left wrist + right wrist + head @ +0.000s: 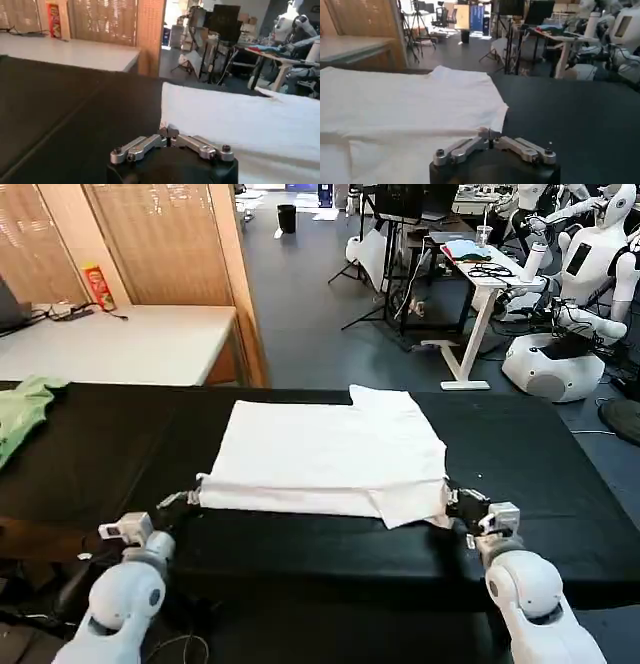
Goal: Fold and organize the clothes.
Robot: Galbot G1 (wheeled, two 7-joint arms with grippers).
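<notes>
Although the white T-shirt (325, 459) already lies plain side up as a rough rectangle with one sleeve still sticking out at the far right, the folding looks only partly done. It rests on the black table (120, 454), running from near the far edge to close by the near edge and roughly midway between the table's two ends, with a doubled band of cloth along its near hem and a flap lying over itself at the near right corner. The left gripper (192, 499) sits at the shirt's near left corner, its fingers drawn together with the tips meeting at the cloth edge, seemingly pinching it (168, 133). The right gripper (455, 506) is at the near right corner, likewise closed to a point on the hem (489, 134). With both near corners held, I judge the next fold to be the near hem carried toward the far edge. Left to do, as far as I can tell: that halving fold, perhaps one more, then setting the bundle aside tidily. A small light green garment (22, 412) lies at the far left end of the table, well apart from the shirt.
</notes>
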